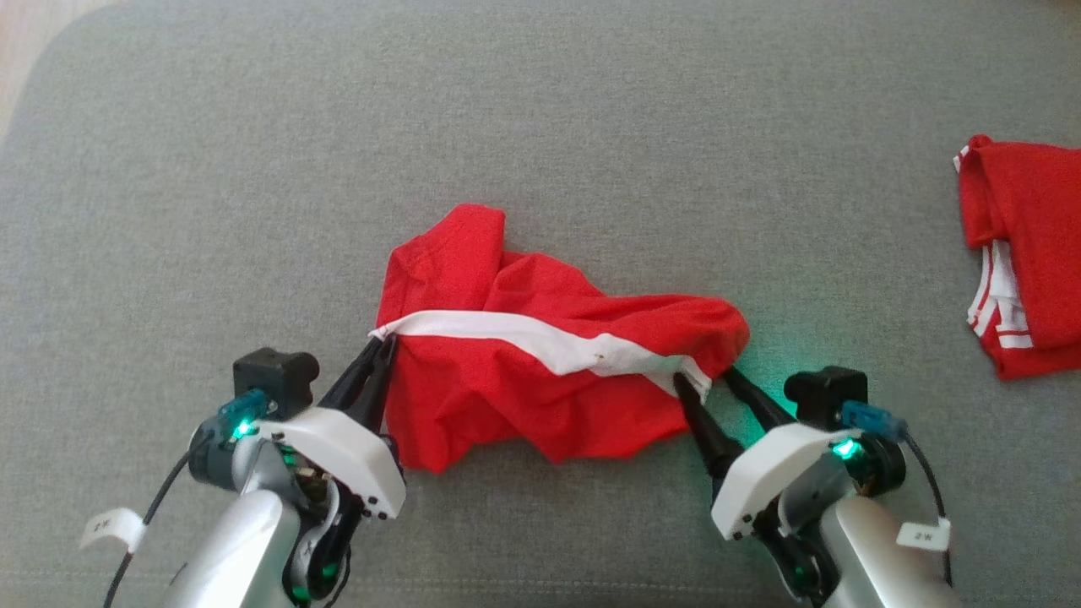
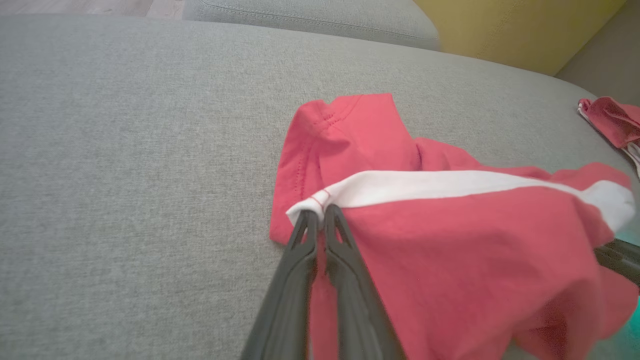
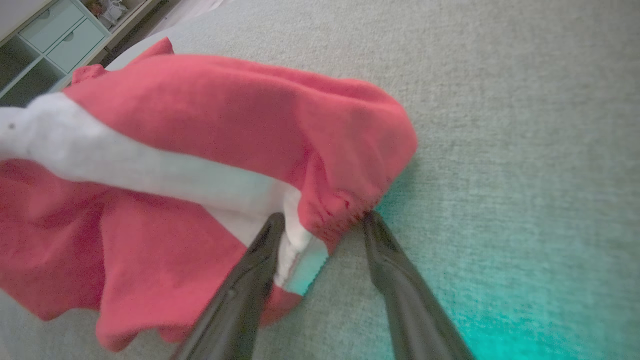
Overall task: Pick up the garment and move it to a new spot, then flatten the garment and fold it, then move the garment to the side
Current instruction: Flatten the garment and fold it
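The garment [image 1: 524, 355] is red with a white band and lies crumpled on the grey cushion. My left gripper [image 1: 382, 344] is shut on the left end of its white band [image 2: 320, 200]; in the left wrist view the fingers [image 2: 334, 250] pinch that corner. My right gripper [image 1: 705, 378] stands open at the garment's right end. In the right wrist view its fingers [image 3: 260, 260] straddle the white band's end and the red hem [image 3: 345, 210], one finger on each side, without clamping it.
A second red garment with white stripes [image 1: 1022, 253] lies folded at the cushion's far right edge. The grey cushion [image 1: 540, 110] stretches bare behind and to the left. A yellow cushion [image 2: 520, 25] and shelving [image 3: 55, 35] lie beyond it.
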Tool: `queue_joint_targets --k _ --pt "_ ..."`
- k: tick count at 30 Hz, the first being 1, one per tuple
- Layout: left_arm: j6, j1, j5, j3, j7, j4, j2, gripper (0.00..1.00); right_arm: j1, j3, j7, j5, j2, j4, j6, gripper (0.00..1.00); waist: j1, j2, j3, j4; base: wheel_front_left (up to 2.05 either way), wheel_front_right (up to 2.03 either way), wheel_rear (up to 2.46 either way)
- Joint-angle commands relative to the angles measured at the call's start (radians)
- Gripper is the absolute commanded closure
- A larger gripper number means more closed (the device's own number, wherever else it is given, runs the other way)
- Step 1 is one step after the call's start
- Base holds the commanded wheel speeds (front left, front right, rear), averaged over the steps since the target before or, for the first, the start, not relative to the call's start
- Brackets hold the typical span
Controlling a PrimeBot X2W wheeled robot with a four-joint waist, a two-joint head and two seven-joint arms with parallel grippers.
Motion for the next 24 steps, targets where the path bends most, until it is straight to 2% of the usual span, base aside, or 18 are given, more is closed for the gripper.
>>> queue_joint_targets --k 1,2,6,9,17,24 --pt "0.006 -0.052 0.010 0.035 -0.015 -0.037 0.014 1.00 -0.010 0.041 0.024 0.014 -0.001 0.015 0.007 0.82 0.0000 0.0000 0.002 0.002 0.00 0.00 0.00" --pt "0.008 -0.051 0.011 0.036 -0.021 -0.037 0.014 1.00 -0.012 0.046 0.030 0.021 -0.001 0.025 0.007 1.00 0.0000 0.0000 0.002 0.003 0.00 0.00 0.00" --pt "0.018 -0.047 0.018 0.049 -0.064 -0.046 0.023 1.00 -0.016 0.023 0.007 0.025 -0.001 0.002 0.007 1.00 0.0000 0.0000 -0.004 -0.001 0.00 0.00 0.00" --pt "0.032 -0.048 0.030 0.064 -0.102 -0.078 0.033 1.00 -0.013 -0.004 -0.008 0.008 -0.012 -0.074 0.007 1.00 0.0000 0.0000 -0.015 -0.010 0.00 0.00 0.00" --pt "0.076 -0.102 0.091 0.101 -0.172 -0.244 0.069 1.00 -0.023 -0.112 0.045 -0.046 -0.083 -0.425 0.007 1.00 0.0000 0.0000 -0.055 -0.039 0.00 0.00 0.00" --pt "0.109 -0.227 0.130 0.135 -0.185 -0.400 0.068 1.00 -0.107 -0.197 0.130 -0.076 -0.105 -0.704 0.007 1.00 0.0000 0.0000 -0.105 -0.054 0.00 0.00 0.00"
